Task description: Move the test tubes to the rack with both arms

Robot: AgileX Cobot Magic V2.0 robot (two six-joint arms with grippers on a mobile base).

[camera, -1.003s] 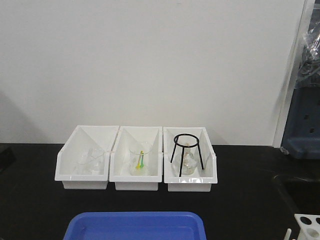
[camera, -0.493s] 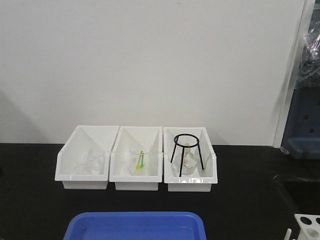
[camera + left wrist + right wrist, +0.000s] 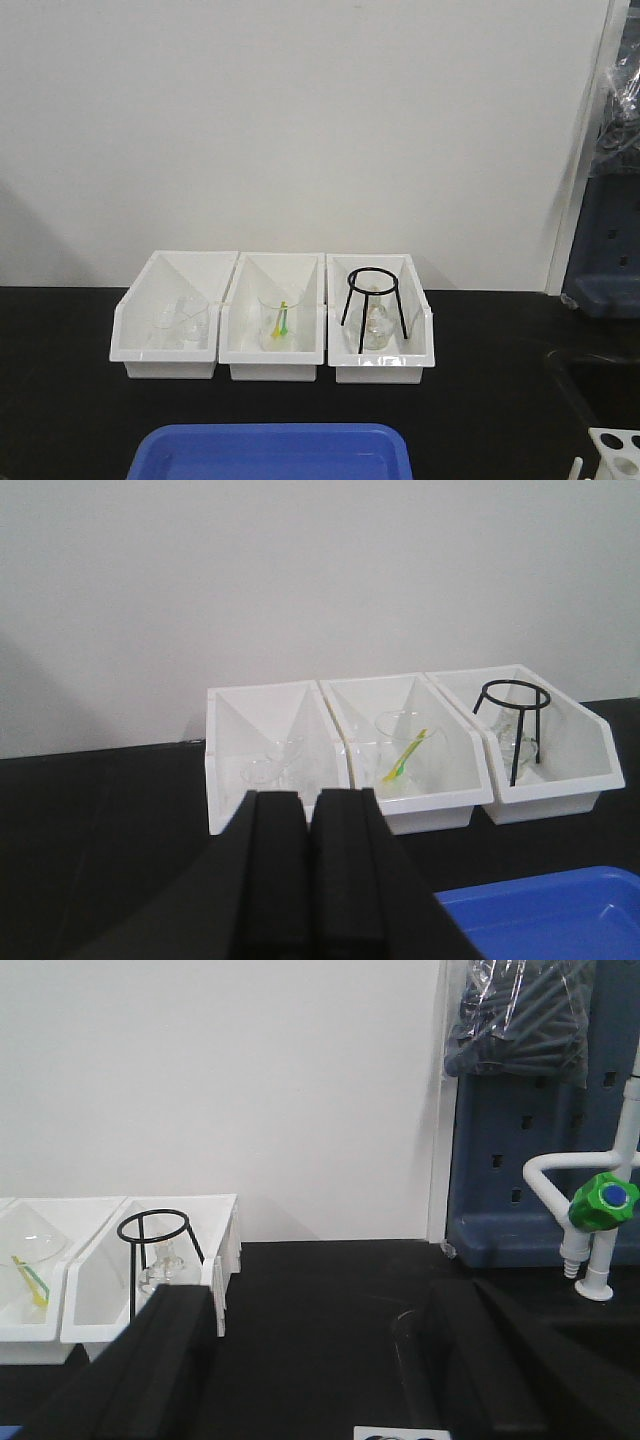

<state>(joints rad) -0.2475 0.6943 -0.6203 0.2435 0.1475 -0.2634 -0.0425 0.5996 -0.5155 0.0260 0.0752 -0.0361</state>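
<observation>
In the right wrist view my right gripper stands wide open above the black bench. The rim of the bench's sink shows just inside its right finger. The white rack's top edge shows just below. In the front view the rack is at the bottom right corner, and neither arm shows there. In the left wrist view my left gripper is shut with nothing between its fingers, in front of the white bins.
Three white slanted bins stand in a row at the back, holding beakers, a yellow-green item and a black ring stand. A blue tray lies at the front. A tap with a green knob stands at the right.
A dark shape at the left edge of the front view has slipped out of frame. The bins, tray and rack have not moved.
</observation>
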